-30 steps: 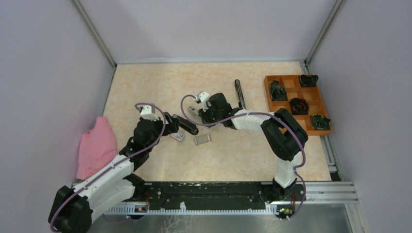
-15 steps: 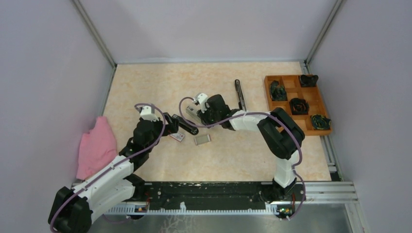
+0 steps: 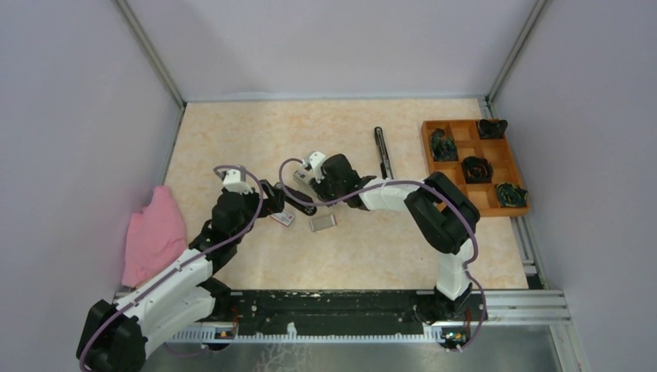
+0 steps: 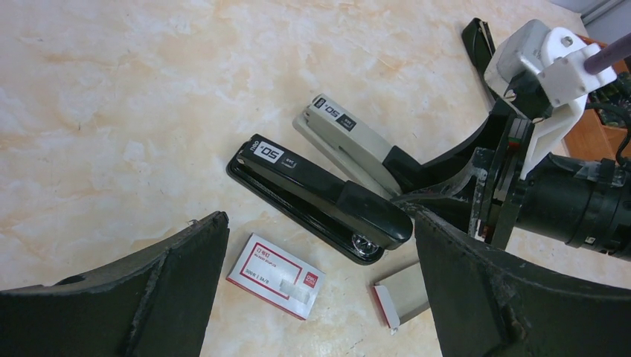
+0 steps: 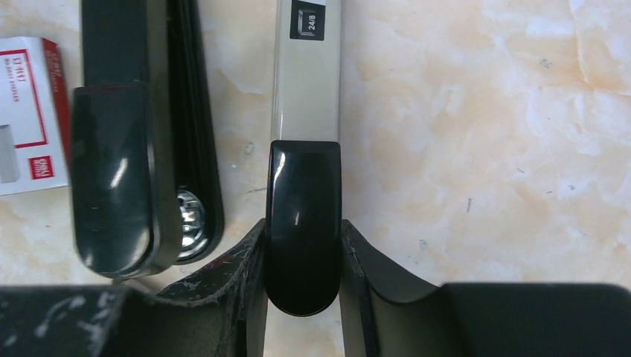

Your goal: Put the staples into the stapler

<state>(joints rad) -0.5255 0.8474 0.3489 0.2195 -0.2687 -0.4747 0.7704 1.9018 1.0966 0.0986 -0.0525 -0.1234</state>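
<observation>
Right wrist view, my right claw (image 5: 303, 242): clenched on the glossy black end of the grey stapler (image 5: 306, 89).
Beside it: black stapler (image 5: 123, 149), lying alongside.
My left claw (image 4: 316, 223): released, jaws wide, above the black stapler and the red-and-white box (image 4: 275, 275).
Staples (image 3: 322, 222): flat on the worktop (image 3: 232, 139), near the black stapler's end, ungripped.
</observation>
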